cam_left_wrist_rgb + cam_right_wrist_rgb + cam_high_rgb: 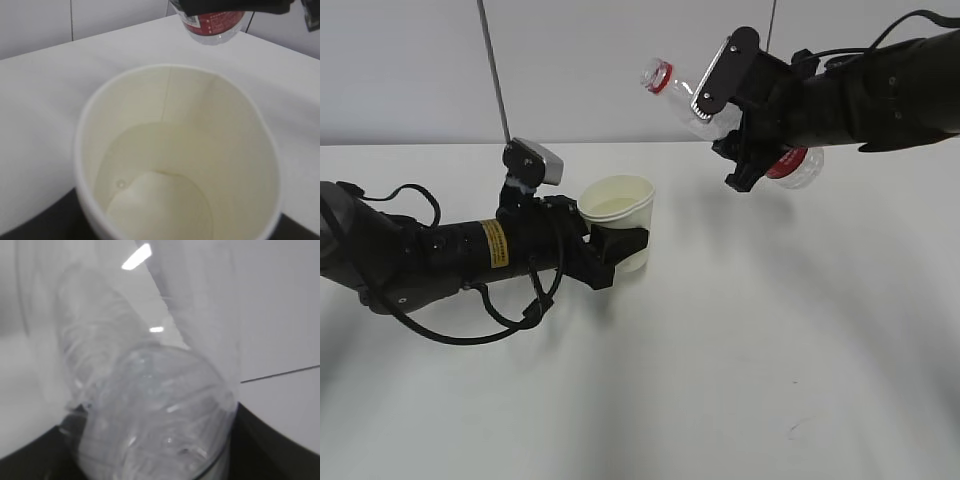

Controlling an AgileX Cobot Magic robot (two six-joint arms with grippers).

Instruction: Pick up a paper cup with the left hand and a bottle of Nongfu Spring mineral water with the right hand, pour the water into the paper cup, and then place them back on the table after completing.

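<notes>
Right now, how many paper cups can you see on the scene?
1. The paper cup is held in the left hand left of centre, with water in its bottom. The right hand holds only the bottle. No other cup shows in any view.

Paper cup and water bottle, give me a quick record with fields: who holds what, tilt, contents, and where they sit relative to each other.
paper cup: held by left claw, upright, above the table
cup contents: some water, well below the rim
water bottle: held by right claw, tilted, open neck pointing up-left
relation: bottle up and right of cup, not touching
pouring: no stream visible
</notes>
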